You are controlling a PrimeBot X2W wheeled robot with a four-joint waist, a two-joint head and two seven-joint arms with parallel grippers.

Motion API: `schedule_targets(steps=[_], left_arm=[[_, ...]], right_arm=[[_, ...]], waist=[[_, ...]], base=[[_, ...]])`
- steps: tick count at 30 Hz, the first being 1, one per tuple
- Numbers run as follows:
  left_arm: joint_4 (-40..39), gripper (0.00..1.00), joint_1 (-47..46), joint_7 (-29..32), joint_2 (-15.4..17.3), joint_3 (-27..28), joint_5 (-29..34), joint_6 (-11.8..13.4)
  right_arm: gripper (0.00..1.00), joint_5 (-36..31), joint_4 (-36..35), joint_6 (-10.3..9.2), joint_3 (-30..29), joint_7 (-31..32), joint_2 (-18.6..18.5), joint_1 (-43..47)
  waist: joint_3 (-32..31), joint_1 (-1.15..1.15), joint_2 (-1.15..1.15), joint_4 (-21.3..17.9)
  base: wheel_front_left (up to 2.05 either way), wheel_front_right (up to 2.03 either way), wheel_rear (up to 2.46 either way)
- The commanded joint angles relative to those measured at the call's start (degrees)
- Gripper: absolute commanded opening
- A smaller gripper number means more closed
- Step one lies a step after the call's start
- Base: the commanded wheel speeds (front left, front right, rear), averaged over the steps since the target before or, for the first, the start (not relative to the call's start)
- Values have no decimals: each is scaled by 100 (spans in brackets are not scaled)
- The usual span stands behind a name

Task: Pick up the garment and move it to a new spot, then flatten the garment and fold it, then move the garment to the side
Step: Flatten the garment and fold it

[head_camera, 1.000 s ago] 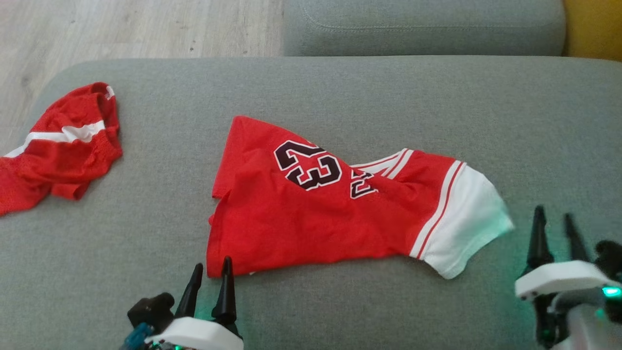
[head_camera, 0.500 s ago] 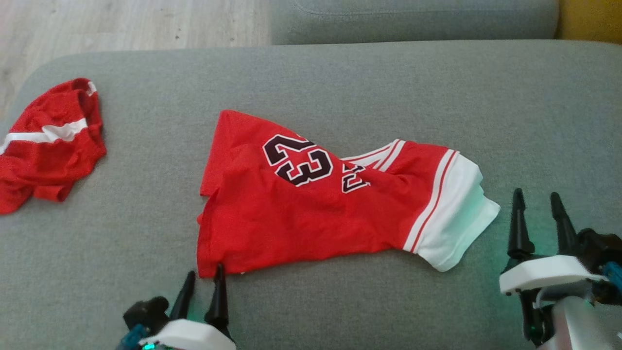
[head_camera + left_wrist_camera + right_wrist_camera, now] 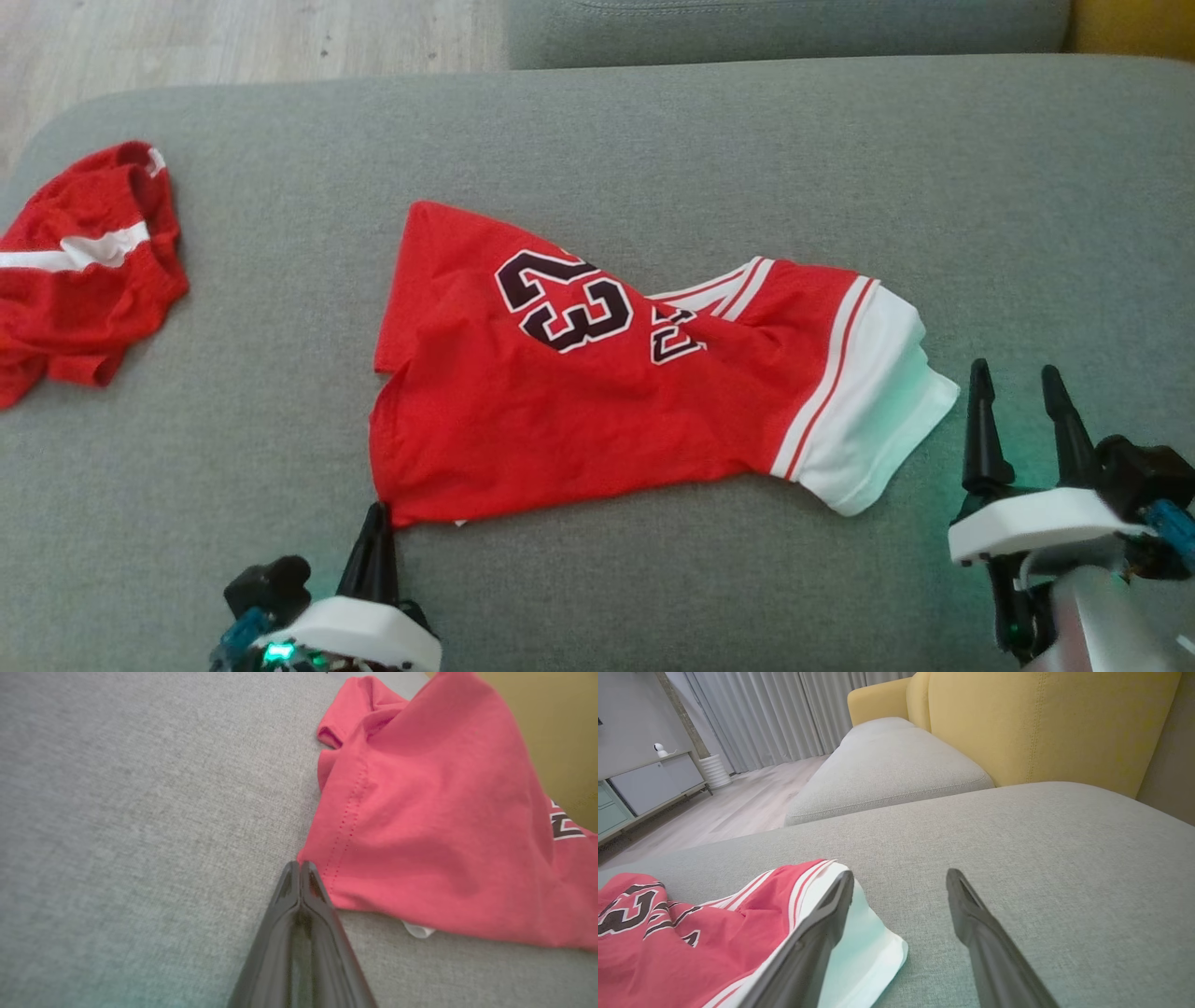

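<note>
My left pincer (image 3: 377, 511) had just snapped together. Half a second earlier its fingers stood apart at this same near-left corner of the red jersey (image 3: 579, 411). The tips met right at the hem, but I couldn't tell whether any cloth was caught, so I judged the pick-up unproven. My right pincer (image 3: 1015, 369) stood apart just beside the jersey's right end. The jersey lay mid-seat on the grey sofa (image 3: 653, 131), well apart from another red garment (image 3: 84, 271) at the left.

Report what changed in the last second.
The left tool shut its jaws at the near corner of the jersey; whether cloth is caught is unclear. The right tool opened wider. The jersey and the other red garment lie as before; the camera shifted.
</note>
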Motion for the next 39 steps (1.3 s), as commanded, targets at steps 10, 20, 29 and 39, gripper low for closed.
schedule_targets(steps=[10, 20, 29, 39], left_arm=[[-1017, 0, 134, 50, -7, 1007, 531, 87], [-1025, 34, 442, 50, 5, 1546, 1526, 291], [-1724, 100, 539, 50, 34, 1698, 2558, 554], [-2127, 100, 1055, 50, 6, 1698, 2986, 689]], right_arm=[[100, 191, -110, 19, 155, -38, -35, -171], [100, 190, -55, 19, 467, -38, -35, -137], [100, -369, -439, 19, 1177, -38, -35, -159], [100, -535, -40, 19, 1580, -38, -35, -38]], waist=[[-202, 0, 0, 275], [-480, 0, 0, 218], [-592, 0, 0, 52], [-771, 0, 0, -63]], base=[[0, 0, 0], [0, 0, 0], [0, 0, 0], [0, 0, 0]])
